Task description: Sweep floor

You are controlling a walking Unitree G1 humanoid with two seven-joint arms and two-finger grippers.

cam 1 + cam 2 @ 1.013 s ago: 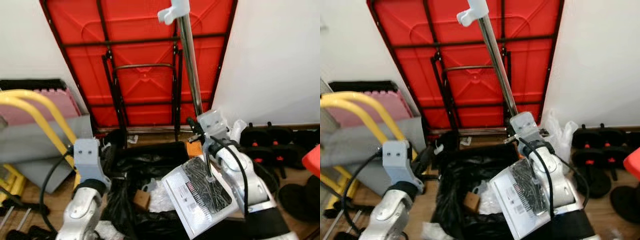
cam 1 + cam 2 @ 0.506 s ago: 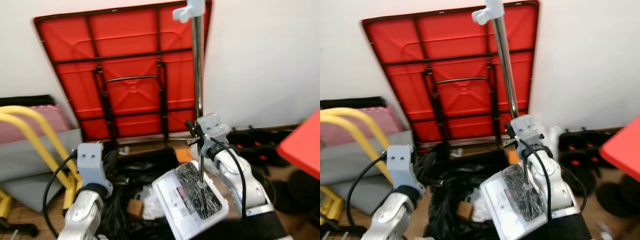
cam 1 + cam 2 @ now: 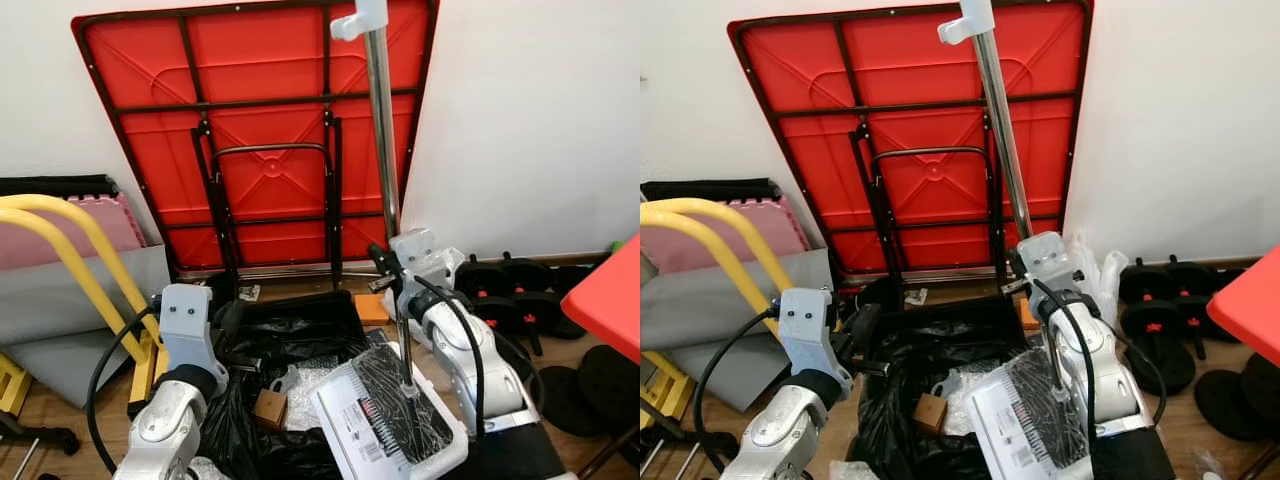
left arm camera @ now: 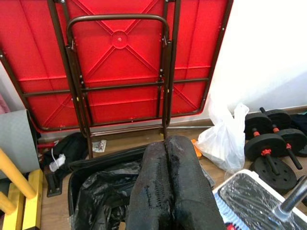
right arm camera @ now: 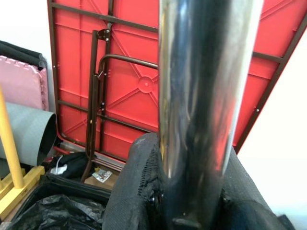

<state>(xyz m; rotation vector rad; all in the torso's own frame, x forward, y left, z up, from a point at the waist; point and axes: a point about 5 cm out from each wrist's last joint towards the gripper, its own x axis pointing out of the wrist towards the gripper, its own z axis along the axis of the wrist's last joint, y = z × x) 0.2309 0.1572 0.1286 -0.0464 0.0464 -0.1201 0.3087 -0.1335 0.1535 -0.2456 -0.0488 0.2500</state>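
Your right gripper [image 3: 1037, 262], clamped on the dustpan pole [image 3: 996, 110], has swung the dustpan [image 3: 388, 418] over the bin bag [image 3: 902, 375], ready to tip; left gripper [image 4: 169, 182] stays pressed together, idle.

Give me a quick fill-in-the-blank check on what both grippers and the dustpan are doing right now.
1. The right gripper is shut on the shiny ____ handle of the dustpan.
2. The left gripper has its fingers ____ with nothing between them.
3. Under the dustpan sits an open bin lined with a ____ bag.
4. The folded table leaning on the wall is ____ in colour.

Missing words: metal; shut; black; red
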